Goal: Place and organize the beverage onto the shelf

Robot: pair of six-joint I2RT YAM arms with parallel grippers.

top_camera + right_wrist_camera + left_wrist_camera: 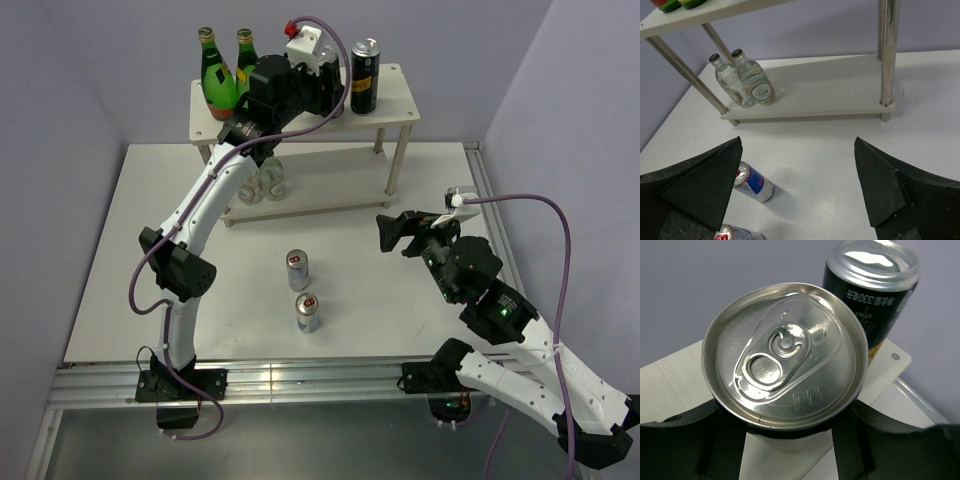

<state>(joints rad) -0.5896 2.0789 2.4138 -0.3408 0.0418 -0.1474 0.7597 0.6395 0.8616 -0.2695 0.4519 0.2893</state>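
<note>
clamps a black can (785, 355) in the left gripper (790, 440) at the top board of the shelf (400, 100), just beside the other black can (872, 295) — groups like with like; spreads the right gripper (800, 190) wide and empty near two silver cans (297, 270) — likely next

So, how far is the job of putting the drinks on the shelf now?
Done: two clear bottles on the lower board, one black can on the top board. In hand: the left gripper holds the second black can beside it. Left: two silver cans on the table.
</note>
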